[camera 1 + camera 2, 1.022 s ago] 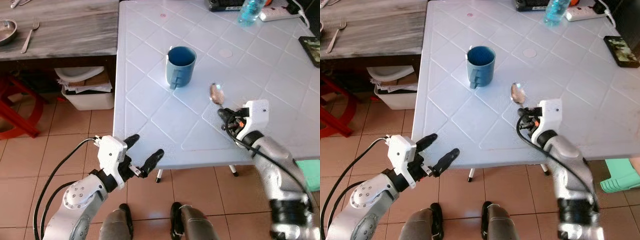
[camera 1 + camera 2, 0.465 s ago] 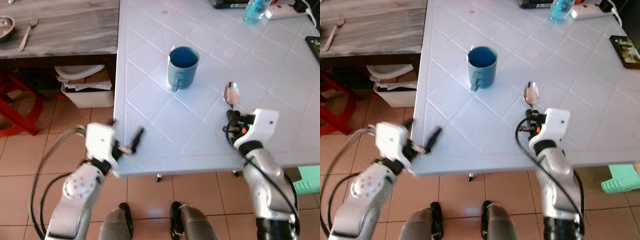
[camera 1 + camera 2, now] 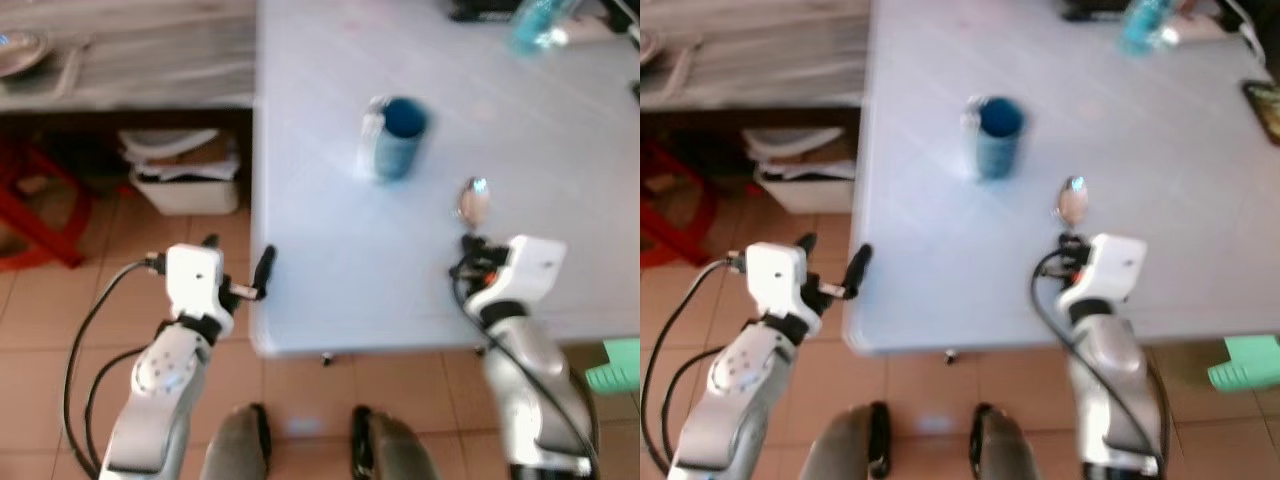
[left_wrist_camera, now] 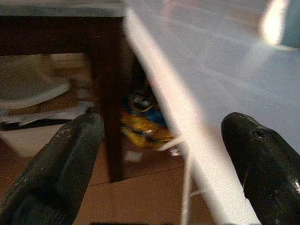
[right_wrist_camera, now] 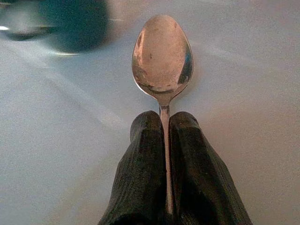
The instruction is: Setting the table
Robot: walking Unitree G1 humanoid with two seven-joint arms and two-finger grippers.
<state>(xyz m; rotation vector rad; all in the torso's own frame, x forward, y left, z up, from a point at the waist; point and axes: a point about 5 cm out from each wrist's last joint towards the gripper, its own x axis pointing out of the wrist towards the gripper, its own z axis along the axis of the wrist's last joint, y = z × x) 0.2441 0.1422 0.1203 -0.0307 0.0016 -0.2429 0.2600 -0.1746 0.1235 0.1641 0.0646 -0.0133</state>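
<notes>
A metal spoon (image 5: pixel 162 61) points away from me over the pale blue table (image 3: pixel 330 290), its handle pinched between the two black fingers of my right gripper (image 5: pixel 164 126), which is shut on it. The spoon's bowl (image 3: pixel 472 199) shows just beyond that gripper (image 3: pixel 468 245), right of the blue mug (image 3: pixel 397 137) that stands mid-table. My left gripper (image 3: pixel 237 266) is open at the table's near left edge, one finger on each side of the rim (image 4: pixel 164 89), with nothing held. The head views are blurred.
A grey wooden table (image 3: pixel 130 60) with a metal bowl (image 3: pixel 20 50) stands at the left, a white bin (image 3: pixel 185 175) under it. A water bottle (image 3: pixel 535 22) and a power strip are at the far right. A red stool (image 3: pixel 40 215) and tiled floor lie left.
The camera has shifted and blurred. My right gripper with the spoon has stayed about where it was on the table. My left gripper has closed in on the table's left edge.
</notes>
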